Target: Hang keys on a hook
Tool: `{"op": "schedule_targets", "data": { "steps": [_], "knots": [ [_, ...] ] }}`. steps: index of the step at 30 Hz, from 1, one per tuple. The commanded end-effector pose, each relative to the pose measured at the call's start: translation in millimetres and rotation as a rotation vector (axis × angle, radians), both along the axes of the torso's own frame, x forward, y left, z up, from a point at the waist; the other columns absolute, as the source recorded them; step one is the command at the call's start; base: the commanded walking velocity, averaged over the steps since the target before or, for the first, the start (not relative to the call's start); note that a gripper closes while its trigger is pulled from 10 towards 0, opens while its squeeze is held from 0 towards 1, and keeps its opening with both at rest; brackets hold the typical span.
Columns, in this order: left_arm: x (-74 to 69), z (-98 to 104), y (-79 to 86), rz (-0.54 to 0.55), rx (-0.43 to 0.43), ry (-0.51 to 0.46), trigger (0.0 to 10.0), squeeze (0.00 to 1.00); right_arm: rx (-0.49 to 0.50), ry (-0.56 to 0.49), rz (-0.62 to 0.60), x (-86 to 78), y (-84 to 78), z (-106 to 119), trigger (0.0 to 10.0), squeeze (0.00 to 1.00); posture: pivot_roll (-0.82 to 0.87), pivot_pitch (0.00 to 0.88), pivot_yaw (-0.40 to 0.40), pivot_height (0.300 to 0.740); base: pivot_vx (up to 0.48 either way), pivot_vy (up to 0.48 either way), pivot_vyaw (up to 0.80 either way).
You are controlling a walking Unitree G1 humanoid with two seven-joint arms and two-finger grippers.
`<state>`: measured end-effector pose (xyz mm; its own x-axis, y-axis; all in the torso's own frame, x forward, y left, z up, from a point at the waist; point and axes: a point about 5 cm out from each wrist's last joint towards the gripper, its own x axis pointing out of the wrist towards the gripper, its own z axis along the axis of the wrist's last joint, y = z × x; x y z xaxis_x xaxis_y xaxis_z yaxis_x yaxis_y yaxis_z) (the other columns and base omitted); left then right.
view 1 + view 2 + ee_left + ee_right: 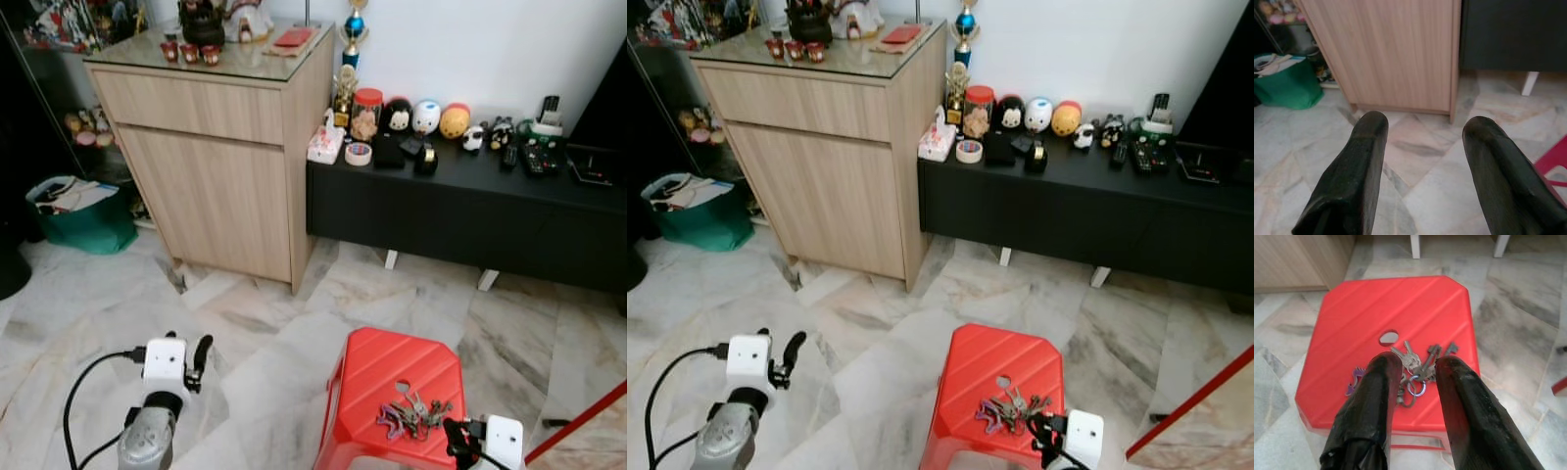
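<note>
Because the keys lie as a loose, splayed bunch on the slick top of the red stool, near its edge closest to me, my worry is that I close on only one blade or on the ring's rim and the rest swings free, slips out, or gets nudged off the edge onto the marble floor. A tip catching the stool's centre hole at about 11 o'clock from the bunch could also throw off the pinch. I see no hook in any view, so I judge the pick-up comes first and the hanging place must be found afterwards. My right gripper hovers just above the bunch, fingers parted moderately, with the key ring showing in the gap between them; it grips nothing, and I cannot tell whether the tips touch metal. My left gripper hangs spread wide and empty over the floor, facing the wooden cabinet at 12 o'clock, with a green bag towards 10 o'clock.
</note>
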<state>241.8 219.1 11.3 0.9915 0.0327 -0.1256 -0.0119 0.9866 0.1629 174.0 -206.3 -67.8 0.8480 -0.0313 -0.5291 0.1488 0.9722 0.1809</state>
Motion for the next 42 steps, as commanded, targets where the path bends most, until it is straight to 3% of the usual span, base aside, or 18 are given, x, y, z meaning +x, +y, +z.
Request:
{"op": "schedule_targets", "data": {
  "steps": [1, 11, 13, 15, 23, 26, 31, 36, 42],
  "knots": [
    [0.8, 5.5, -0.7, -0.007, -0.004, -0.032, 10.0, 0.00, -0.003, -0.016, 0.002, 0.7, -1.5, 1.5, 10.0, 0.00, 0.04, 0.000, -0.036, 0.740, 0.000, 0.000, 0.00],
    [-17.7, 7.8, -0.7, -0.018, -0.004, -0.051, 10.0, 0.00, -0.033, -0.057, -0.017, 1.8, -5.3, 5.3, 10.0, 0.00, 0.04, 0.000, -0.048, 0.740, 0.000, 0.000, 0.00],
    [-21.2, 9.6, -0.5, -0.015, -0.005, -0.053, 10.0, 0.00, -0.094, -0.335, -0.009, 60.0, -3.4, 53.9, 10.0, 0.00, 0.04, 0.000, -0.055, 0.740, 0.000, 0.000, 0.00],
    [-23.4, 10.7, -1.1, -0.015, -0.006, -0.054, 10.0, 0.00, -0.121, -0.474, -0.010, 82.4, -1.1, 85.0, 10.0, 0.00, 0.05, 0.000, -0.057, 0.740, 0.000, 0.000, 0.00],
    [-23.5, 14.2, -7.2, -0.027, -0.019, -0.063, 10.0, 0.00, -0.130, -0.484, 0.008, 77.3, -2.4, 85.9, 10.0, 0.00, 0.04, 0.000, -0.049, 0.740, 0.000, 0.000, 0.00],
    [-15.7, 25.7, -16.1, -0.047, -0.032, -0.108, 10.0, 0.00, -0.120, -0.493, 0.008, 79.2, 2.6, 90.5, 10.0, 0.00, 0.04, 0.000, -0.057, 0.740, 0.000, 0.000, 0.00],
    [-16.2, 33.4, -17.5, -0.021, -0.052, -0.127, 10.0, 0.00, -0.157, -0.496, -0.001, 70.3, 10.5, 98.9, 10.0, 0.00, 0.05, 0.000, -0.062, 0.740, 0.000, 0.000, 0.00],
    [-14.9, 30.4, -17.1, -0.013, -0.062, -0.110, 10.0, 0.00, -0.167, -0.447, -0.009, 60.8, 16.0, 86.8, 10.0, 0.00, 0.04, 0.000, -0.050, 0.740, 0.000, 0.000, 0.00],
    [-23.3, 30.0, -17.5, -0.014, -0.067, -0.082, 10.0, 0.00, -0.155, -0.361, -0.062, 46.5, 10.6, 79.0, 10.0, 0.00, 0.05, 0.000, -0.044, 0.740, 0.000, 0.000, 0.00]
  ]
}}
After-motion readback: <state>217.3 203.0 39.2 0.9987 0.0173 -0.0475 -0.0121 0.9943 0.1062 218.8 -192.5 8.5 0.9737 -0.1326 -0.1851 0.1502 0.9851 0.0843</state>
